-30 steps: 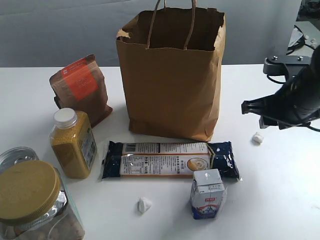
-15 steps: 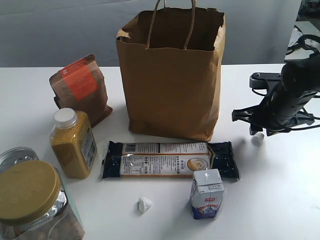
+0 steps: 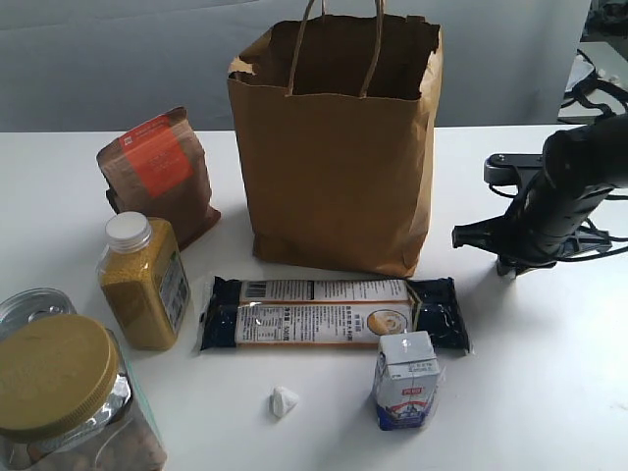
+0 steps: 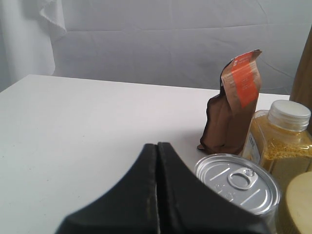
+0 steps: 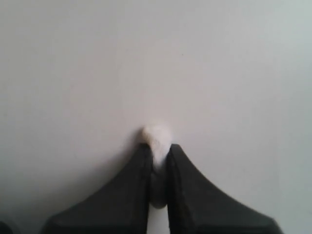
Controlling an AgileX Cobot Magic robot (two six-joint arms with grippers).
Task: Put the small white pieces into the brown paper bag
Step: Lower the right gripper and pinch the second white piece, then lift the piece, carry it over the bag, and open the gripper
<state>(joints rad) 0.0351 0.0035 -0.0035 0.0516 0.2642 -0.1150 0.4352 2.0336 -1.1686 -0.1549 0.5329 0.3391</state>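
Observation:
The tall brown paper bag (image 3: 339, 157) stands open at the back middle of the table. My right gripper (image 3: 506, 265) is down at the table, right of the bag's base. In the right wrist view this right gripper (image 5: 157, 148) is shut on a small white piece (image 5: 157, 137), which bulges out past the fingertips. A second small white piece (image 3: 284, 401) lies near the front edge, left of the milk carton. No third piece shows. My left gripper (image 4: 157, 146) is shut with nothing in it and is outside the exterior view.
A brown pouch with an orange label (image 3: 159, 172), a yellow-filled bottle (image 3: 144, 283), a gold-lidded jar (image 3: 59, 392) and a tin can (image 4: 237, 180) crowd the left. A long dark snack pack (image 3: 329, 314) lies before the bag, with a white-and-blue milk carton (image 3: 405, 381) in front.
The right arm came down and leftward onto the white piece lying right of the bag, and its fingers now cover that piece in the exterior view. Nothing else moved.

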